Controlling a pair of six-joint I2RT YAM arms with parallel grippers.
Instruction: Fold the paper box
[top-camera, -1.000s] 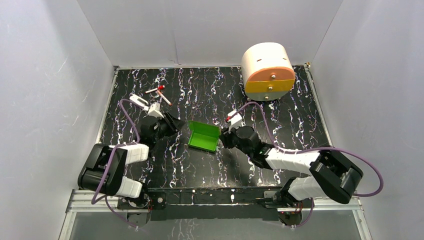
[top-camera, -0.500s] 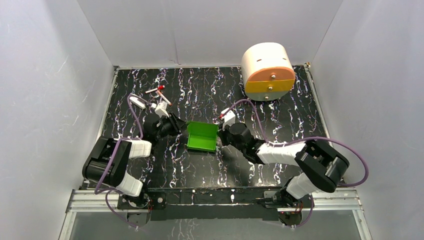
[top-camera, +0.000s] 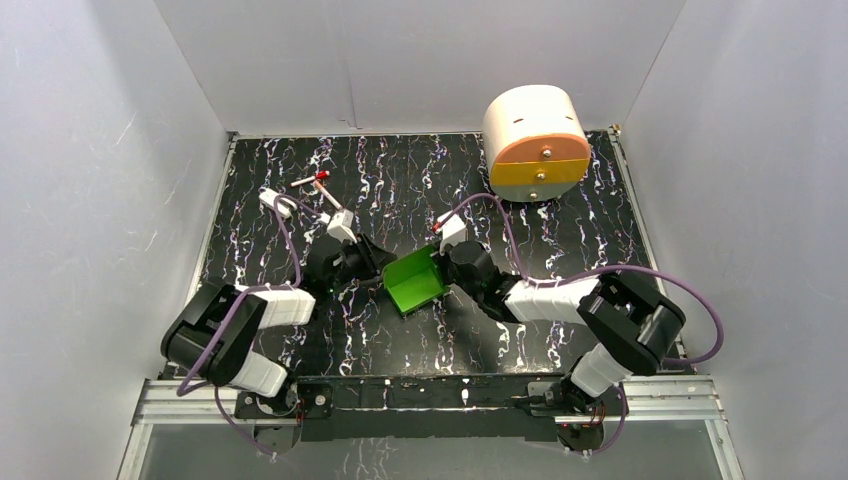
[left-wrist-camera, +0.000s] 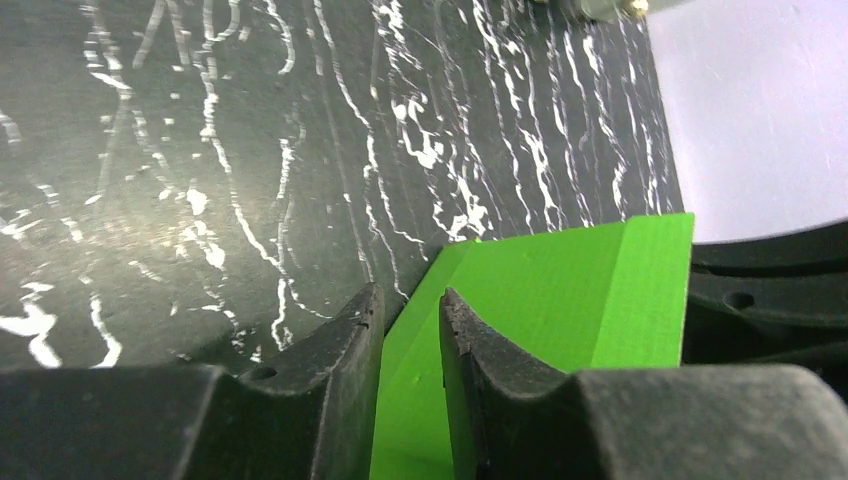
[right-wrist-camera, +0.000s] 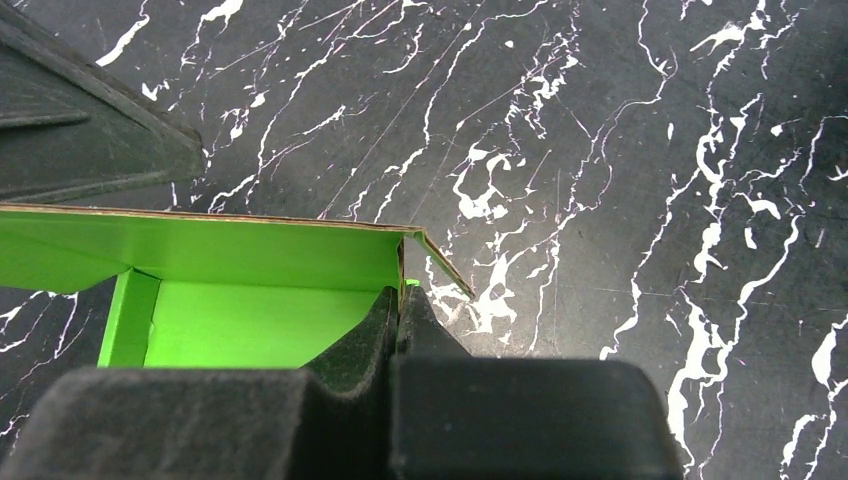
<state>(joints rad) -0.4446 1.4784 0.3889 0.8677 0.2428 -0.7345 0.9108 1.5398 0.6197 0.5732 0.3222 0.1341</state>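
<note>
In the top external view, a black marble-patterned table (top-camera: 560, 250) veined in white fills the floor of a plain white-walled enclosure (top-camera: 100, 150). A cream-and-orange rounded drawer unit (top-camera: 535, 140) stands at the far right corner. Some small red-and-white items (top-camera: 312, 181) lie near the far left. The bright green thin-card paper box (top-camera: 415, 282) sits mid-table between the two arms, turned askew to the table edges with one corner pointing toward the near edge and its hollow side up. Its long axis cannot be told here. Both arms reach inward and forward from their bases, elbows out to the sides. The left gripper (top-camera: 380, 275) meets the box's left side and the right gripper (top-camera: 446, 266) its far right side.

In the left wrist view, the paper box (left-wrist-camera: 560, 290) rises to the right over the veined table (left-wrist-camera: 250, 150). One green panel runs down between the black fingers (left-wrist-camera: 345, 345) of the left gripper (left-wrist-camera: 410, 330), whose jaws stand only narrowly apart, astride that card.

In the right wrist view, the paper box (right-wrist-camera: 250, 320) opens toward the camera. Its long wall runs left to right, with a small flap (right-wrist-camera: 443, 265) splayed at the right end. The right gripper (right-wrist-camera: 400, 305) has its jaws pressed together, pinching the thin end wall.
</note>
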